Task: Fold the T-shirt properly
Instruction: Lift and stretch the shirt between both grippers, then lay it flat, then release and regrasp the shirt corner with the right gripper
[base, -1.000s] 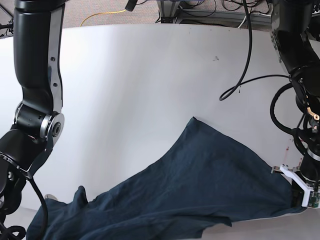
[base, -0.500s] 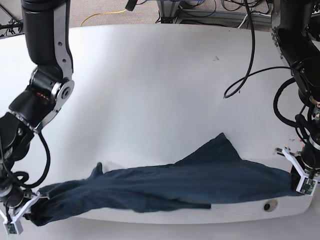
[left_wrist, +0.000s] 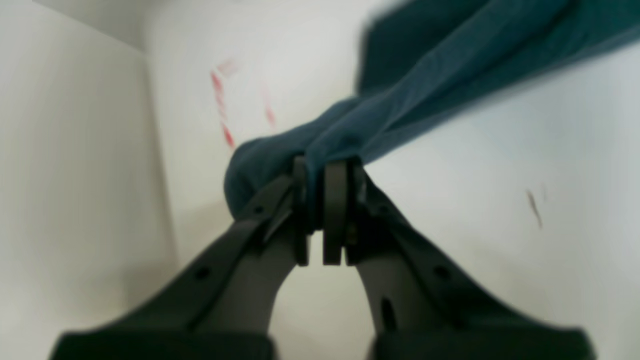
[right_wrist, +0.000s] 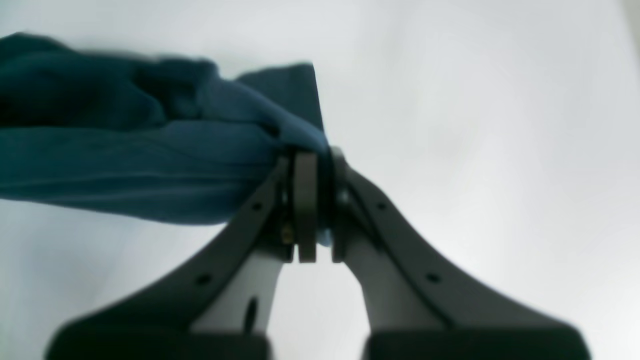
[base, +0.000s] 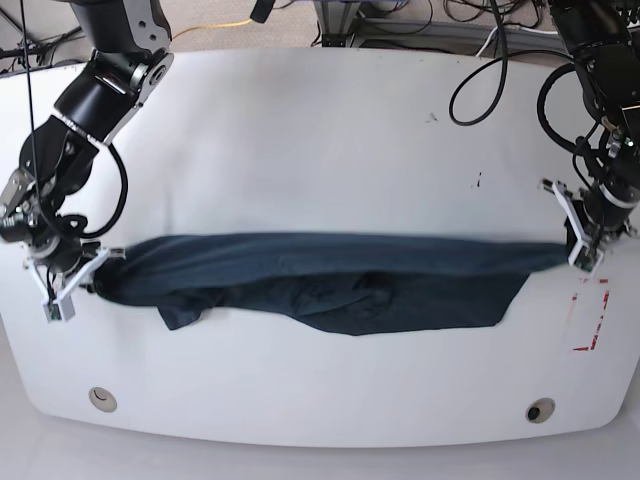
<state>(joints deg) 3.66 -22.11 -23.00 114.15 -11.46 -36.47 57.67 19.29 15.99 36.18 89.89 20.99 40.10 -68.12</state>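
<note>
The T-shirt now stretches taut across the counter from left edge to right edge, no longer bunched at the near edge. Left claw and right claw are each clamped on one end, so it looks ready to be laid flat.

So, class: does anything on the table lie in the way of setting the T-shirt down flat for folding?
Nothing visible does. The T-shirt is stretched between the left hand and right hand, both shut on it, and the white table around it shows no other objects.

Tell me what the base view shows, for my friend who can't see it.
A dark blue T-shirt is stretched in a long band across a white table. The right gripper and the left gripper each pinch one end.
</note>
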